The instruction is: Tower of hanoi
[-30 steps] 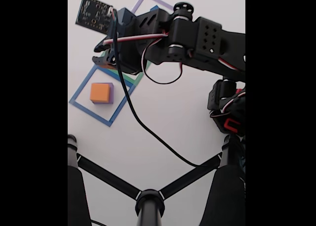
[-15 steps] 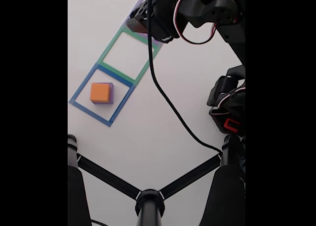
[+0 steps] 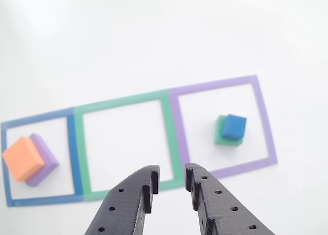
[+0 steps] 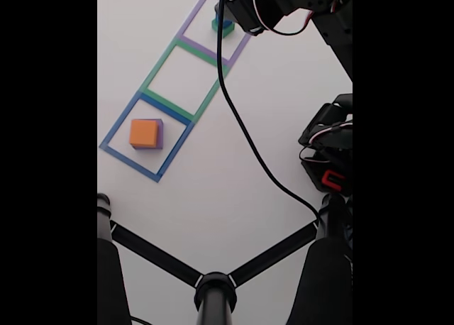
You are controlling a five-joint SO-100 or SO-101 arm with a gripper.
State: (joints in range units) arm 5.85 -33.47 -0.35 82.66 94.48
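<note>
Our hand [image 3: 171,179] hangs empty, jaws slightly parted, and we judge that reaching ahead-right for the blue cube [image 3: 234,126] could nudge the green block [image 3: 221,136] beneath it.

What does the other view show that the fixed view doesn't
The other view alone shows the gripper with its jaws apart and nothing between them, plus the blue cube plainly sitting on the green block. The fixed view alone shows the arm's cable and black tripod legs. Both share the three taped squares and the orange block stacked on the purple block.
</note>
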